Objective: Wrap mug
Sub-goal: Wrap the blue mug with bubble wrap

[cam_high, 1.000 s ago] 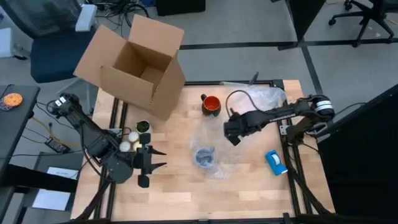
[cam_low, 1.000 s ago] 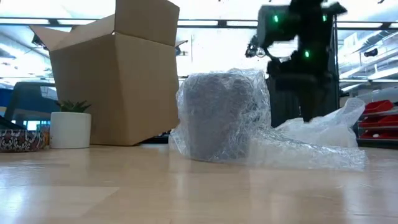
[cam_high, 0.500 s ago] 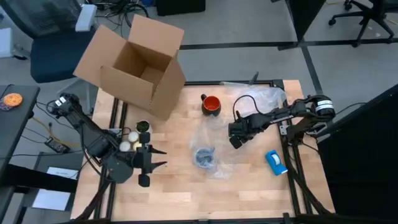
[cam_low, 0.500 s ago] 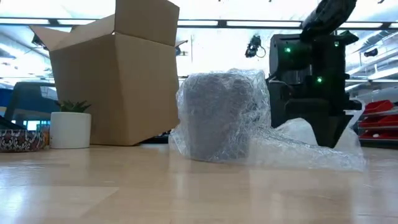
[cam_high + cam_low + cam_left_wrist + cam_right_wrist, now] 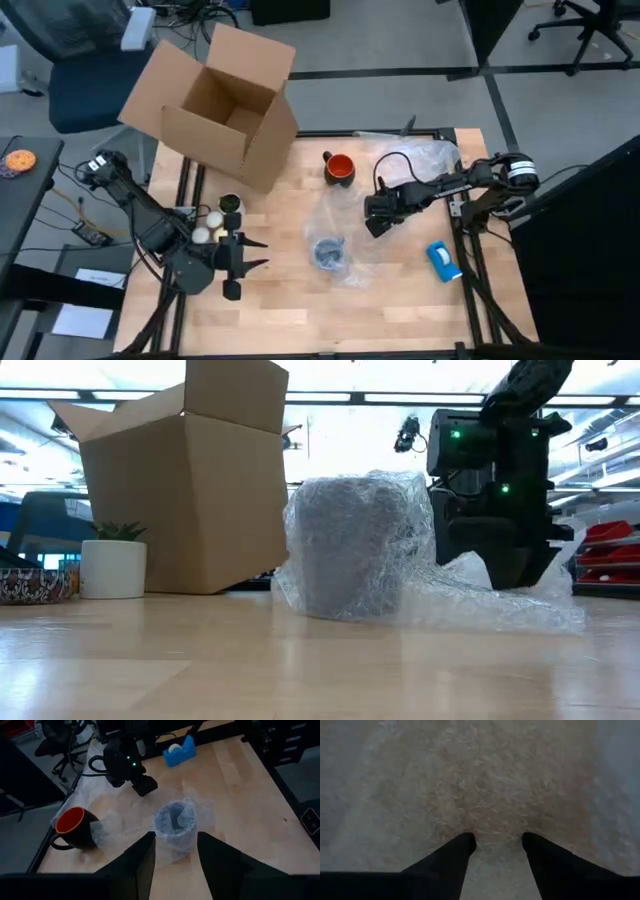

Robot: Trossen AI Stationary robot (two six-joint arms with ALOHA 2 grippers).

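Mug [image 5: 340, 168] sits bare and upright near the far edge of the surface [image 5: 280, 300], handle turned toward the cardboard box [image 5: 215, 105], and well apart from the partly wrapped bundle [image 5: 328, 252] nearer the middle. A loose sheet of bubble wrap [image 5: 425, 160] spreads from beside the mug toward my right side. My right end effector [image 5: 377, 218] is low over that sheet, fingers [image 5: 462, 847] parted and empty, with the plastic directly beneath the tips. My left end effector [image 5: 238, 268] waits near the front left of the surface, also open and holding nothing.

As I judge it, the step in hand is taking hold of the wrap. To do it well I should press down until both tips meet the film, then close on a single layer rather than a bunched fold, since thin plastic slips easily. I would lift gently and draw it toward the bundle without knocking it over.
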